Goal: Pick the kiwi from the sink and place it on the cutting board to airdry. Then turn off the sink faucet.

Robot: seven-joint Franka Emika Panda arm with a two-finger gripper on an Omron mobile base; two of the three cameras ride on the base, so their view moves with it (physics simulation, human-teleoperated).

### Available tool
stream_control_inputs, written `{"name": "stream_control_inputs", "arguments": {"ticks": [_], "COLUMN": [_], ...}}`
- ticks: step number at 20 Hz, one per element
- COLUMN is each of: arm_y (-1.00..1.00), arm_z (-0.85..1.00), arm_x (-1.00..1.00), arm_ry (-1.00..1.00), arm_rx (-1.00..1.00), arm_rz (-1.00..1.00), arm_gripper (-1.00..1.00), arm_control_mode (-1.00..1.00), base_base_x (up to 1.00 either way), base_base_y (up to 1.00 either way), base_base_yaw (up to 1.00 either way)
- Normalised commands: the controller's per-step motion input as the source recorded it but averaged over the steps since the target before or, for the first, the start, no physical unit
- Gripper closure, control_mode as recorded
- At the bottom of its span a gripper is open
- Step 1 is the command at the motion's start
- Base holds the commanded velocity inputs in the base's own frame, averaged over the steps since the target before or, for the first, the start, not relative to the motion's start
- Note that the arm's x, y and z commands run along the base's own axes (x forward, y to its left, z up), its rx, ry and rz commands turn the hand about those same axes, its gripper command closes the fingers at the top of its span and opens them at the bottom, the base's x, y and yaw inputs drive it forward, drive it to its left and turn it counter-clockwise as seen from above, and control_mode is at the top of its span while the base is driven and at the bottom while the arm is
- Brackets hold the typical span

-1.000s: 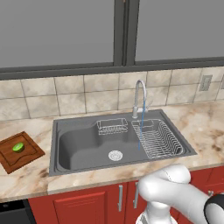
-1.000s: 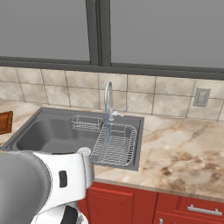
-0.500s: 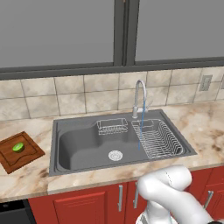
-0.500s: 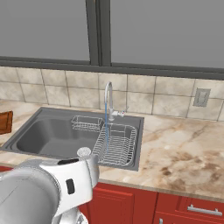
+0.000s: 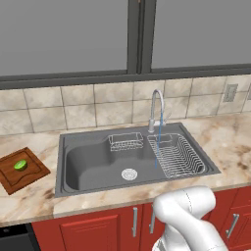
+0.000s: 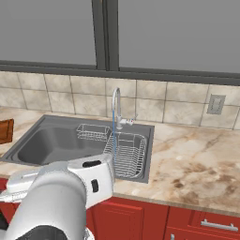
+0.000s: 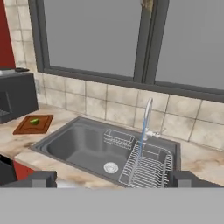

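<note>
Already the kiwi (image 5: 20, 165) lies in the middle of the cutting board (image 5: 30, 177), on the counter beyond the sink's (image 5: 93, 164) left edge, where it can airdry. Water runs from the sink faucet (image 5: 155, 109), so I judge the gripper (image 7: 114, 179), spread wide and empty, is free for the lever.

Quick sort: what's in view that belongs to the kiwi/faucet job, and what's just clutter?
Job: kiwi on the cutting board; sink; sink faucet, water running.
Clutter: wire basket; dish rack; wall outlet; dark appliance.

Kiwi (image 5: 20, 165) on cutting board (image 5: 23, 172); sink faucet (image 5: 156, 110) running.
</note>
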Motion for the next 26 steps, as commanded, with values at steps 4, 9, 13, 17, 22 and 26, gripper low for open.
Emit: {"name": "stream_control_inputs", "arguments": {"ticks": [4,9,13,17,22,26], "arm_y": [-0.15,-0.04,0.0,0.0,-0.02,0.0], "arm_z": [-0.02,-0.25,-0.16,0.0,0.0,-0.05], "arm_x": [0.25,0.15,0.21,0.29,0.27,0.25], "arm_ry": [0.0,-0.01,-0.07,-0.06,-0.01,0.0], "arm_rx": [0.05,0.01,0.0,0.0,0.0,0.0], "arm_rz": [0.14,0.15,0.13,0.07,0.01,0.0], "arm_gripper": [-1.0,-1.0,-1.0,-1.0,-1.0,-1.0], "arm_control_mode": [-1.0,-1.0,-1.0,-1.0,-1.0,-1.0], "base_base_x": [0.0,0.0,0.0,0.0,0.0,0.0], "base_base_y": [0.0,0.0,0.0,0.0,0.0,0.0], "base_base_yaw": [0.0,0.0,0.0,0.0,0.0,0.0]}}
